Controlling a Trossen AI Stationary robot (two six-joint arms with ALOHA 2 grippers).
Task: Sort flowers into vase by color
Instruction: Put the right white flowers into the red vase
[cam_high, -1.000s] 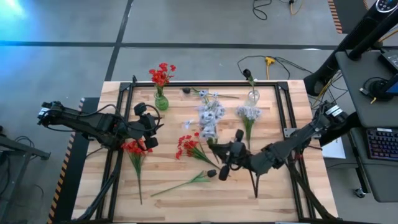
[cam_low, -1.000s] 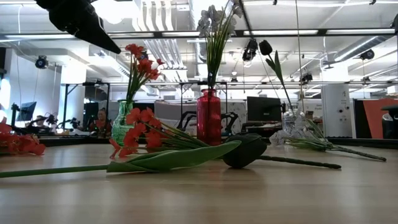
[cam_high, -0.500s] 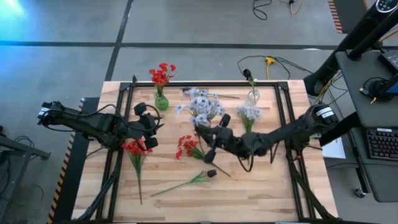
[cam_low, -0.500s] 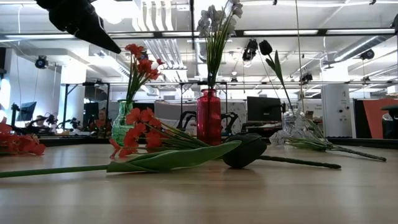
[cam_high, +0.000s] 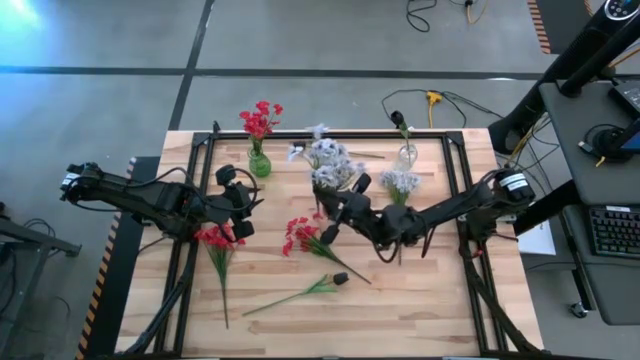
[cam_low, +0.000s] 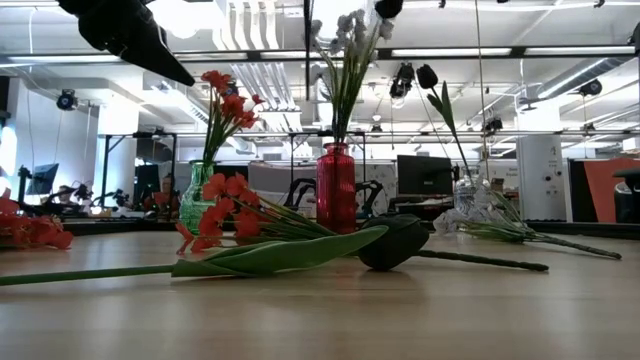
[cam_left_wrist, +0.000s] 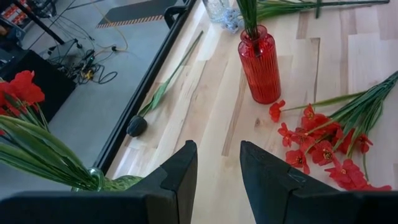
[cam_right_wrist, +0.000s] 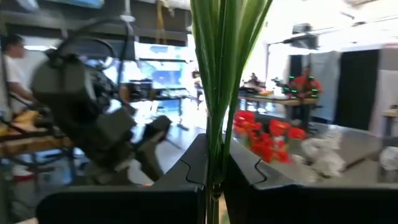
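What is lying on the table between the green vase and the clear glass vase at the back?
In the high view, between the green vase and the clear vase a dark-budded stem lies flat, and the pale blue-white bunch stands there in the red vase.

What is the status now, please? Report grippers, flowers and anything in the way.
Right gripper shut on pale flower bunch, stems in red vase. Left gripper open, empty, by green vase. Red flowers and dark bud stem lie on table.
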